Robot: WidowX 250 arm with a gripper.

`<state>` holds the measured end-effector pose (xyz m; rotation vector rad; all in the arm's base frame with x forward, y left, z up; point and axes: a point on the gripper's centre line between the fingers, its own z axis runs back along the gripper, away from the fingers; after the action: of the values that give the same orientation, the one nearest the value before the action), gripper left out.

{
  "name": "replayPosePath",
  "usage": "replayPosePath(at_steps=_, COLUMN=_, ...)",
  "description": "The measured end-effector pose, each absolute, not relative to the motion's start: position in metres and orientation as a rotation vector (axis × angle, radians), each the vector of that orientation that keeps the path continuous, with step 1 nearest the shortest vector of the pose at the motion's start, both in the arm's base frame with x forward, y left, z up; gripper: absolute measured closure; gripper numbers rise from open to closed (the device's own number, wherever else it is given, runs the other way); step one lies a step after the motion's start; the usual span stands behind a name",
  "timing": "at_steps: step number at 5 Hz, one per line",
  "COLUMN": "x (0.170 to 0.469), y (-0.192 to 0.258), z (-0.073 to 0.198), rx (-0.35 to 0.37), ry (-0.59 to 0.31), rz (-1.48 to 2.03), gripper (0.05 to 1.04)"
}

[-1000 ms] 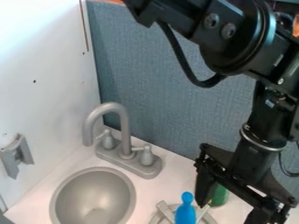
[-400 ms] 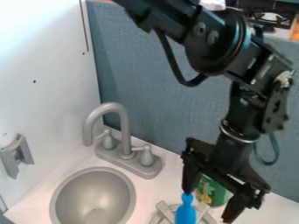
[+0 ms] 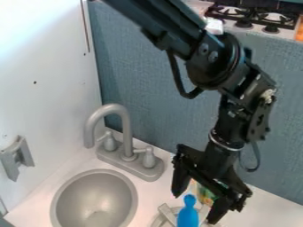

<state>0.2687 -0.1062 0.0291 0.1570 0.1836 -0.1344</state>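
Blue toy, narrow end toward the open fingers

The black fingers (image 3: 179, 181) stand apart, one to each side of the gap, with nothing clamped that can be seen. From that gap the blue toy (image 3: 188, 217) lies toward the surface's near edge, low in the view, its rounded knob showing between the tips. Its long axis runs roughly up and down the view, across the line joining the fingertips; whether it stands or lies flat, or touches a finger, I cannot tell. Just around it show parts of a grey rack (image 3: 167, 214). On the far side of the fingers, toward the surface's back edge, is a patterned green can (image 3: 206, 195), partly hidden by them. Farther out, to the view's left, the sink (image 3: 77, 190) is set into the white surface (image 3: 151, 188), and the grey faucet (image 3: 125, 128) rises behind it, near the back corner
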Motion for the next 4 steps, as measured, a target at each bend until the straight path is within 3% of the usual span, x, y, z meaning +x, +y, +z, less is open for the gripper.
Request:
replayPosePath(at_steps=1, x=0.275, y=-0.098, z=0.010, rx=0.177, ry=0.255, rz=-0.121, gripper=0.083)
replayPosePath(at_steps=3, x=0.284, y=-0.087, z=-0.005, rx=0.160, ry=0.290, rz=-0.097, gripper=0.083)
replayPosePath(at_steps=4, x=0.286, y=-0.084, z=-0.012, rx=0.138, ry=0.295, rz=-0.093, gripper=0.139)
